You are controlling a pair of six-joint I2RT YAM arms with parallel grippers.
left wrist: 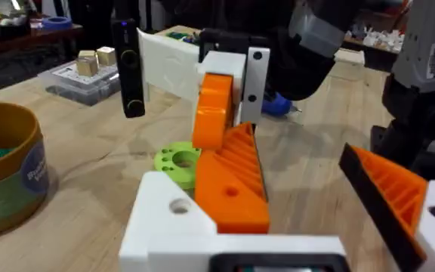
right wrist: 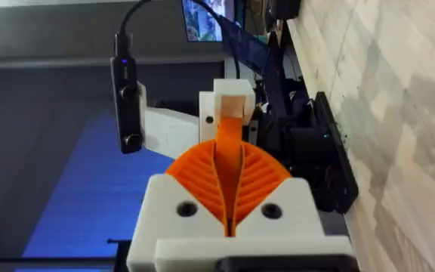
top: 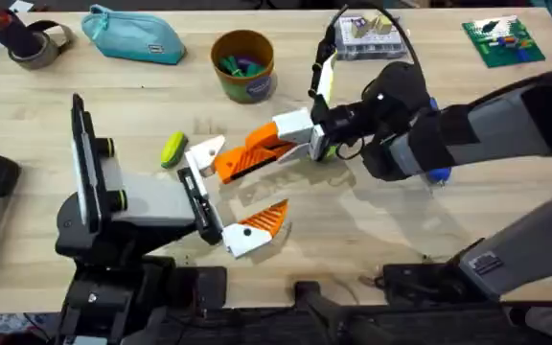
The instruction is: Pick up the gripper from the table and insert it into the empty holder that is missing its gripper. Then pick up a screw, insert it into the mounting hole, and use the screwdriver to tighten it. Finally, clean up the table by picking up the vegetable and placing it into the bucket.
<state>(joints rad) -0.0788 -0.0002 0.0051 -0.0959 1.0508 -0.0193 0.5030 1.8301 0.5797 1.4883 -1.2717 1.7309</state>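
The gripper (top: 249,153), a long orange ribbed wedge, hangs just above the table with my right gripper (top: 312,136) shut on its base. Its orange end lies against the holder (top: 204,153), the bare white bracket on my left arm. In the left wrist view the gripper (left wrist: 232,181) sits beside the holder (left wrist: 168,219). My left gripper (top: 247,180) stands open, its other side carrying a shorter orange wedge (top: 262,220). The yellow-green vegetable (top: 172,149) lies on the table just left of the holder. The ochre bucket (top: 242,65) stands at the back centre.
A teal zip pouch (top: 132,36) and a tape roll (top: 41,43) lie at the back left. A clear parts box (top: 367,38) and a green board (top: 501,40) sit at the back right. A blue item (top: 437,174) shows under the right arm.
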